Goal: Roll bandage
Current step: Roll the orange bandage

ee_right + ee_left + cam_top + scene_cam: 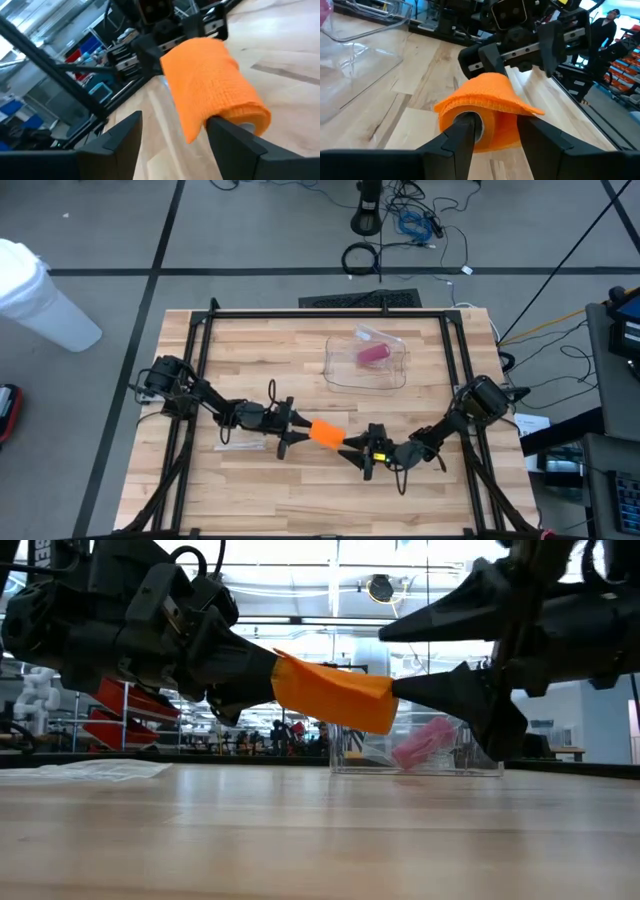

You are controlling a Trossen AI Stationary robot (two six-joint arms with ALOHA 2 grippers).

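Observation:
An orange bandage roll [326,432] hangs above the wooden table [300,500] near its middle, between my two grippers. A loose flap [525,106] of the bandage drapes over its top. My left gripper [298,432] comes level from the table's left and is shut on the roll's left end. My right gripper [358,452] comes level from the right and stands open at the roll's other end. One finger [440,690] reaches that end face. The other finger [430,615] stands above and apart. Whether the right gripper touches the roll I cannot tell. My left gripper holds the roll by the end that faces it [470,122]. One finger [457,142] stands in front of the core's opening and the other [540,142] lies against the outer wall. The fingers come level from the table's left, along the roll's axis. The roll hangs about level, clear of the table.
A clear plastic container [392,375] with a pink roll [373,354] inside stands behind the grippers, just right of the middle. A flat clear wrapper [240,446] lies on the table under my left arm. Black frame rails [330,313] run along the table's edges.

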